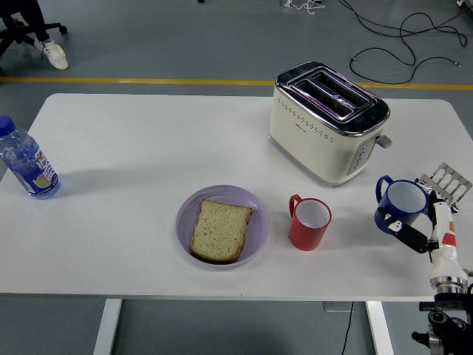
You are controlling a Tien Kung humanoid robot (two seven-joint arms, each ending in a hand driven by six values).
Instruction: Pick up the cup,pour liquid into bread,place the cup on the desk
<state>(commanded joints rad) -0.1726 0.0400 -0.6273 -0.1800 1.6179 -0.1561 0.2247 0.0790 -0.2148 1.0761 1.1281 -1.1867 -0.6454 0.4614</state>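
A blue cup (400, 206) with its handle to the left is held in my right hand (433, 214) low over the table's right front part. The thumb (408, 236) lies against the cup's near side and a silver rack lies behind it. I cannot tell whether the cup touches the table. A slice of bread (220, 230) lies on a purple plate (188, 207) at the front middle. A red cup (310, 222) stands upright between the plate and the blue cup. My left arm is out of view.
A cream toaster (329, 122) stands behind the red cup at the back right. A water bottle (26, 160) with a blue cap stands at the table's left edge. The white table (133, 148) ends just below my right hand.
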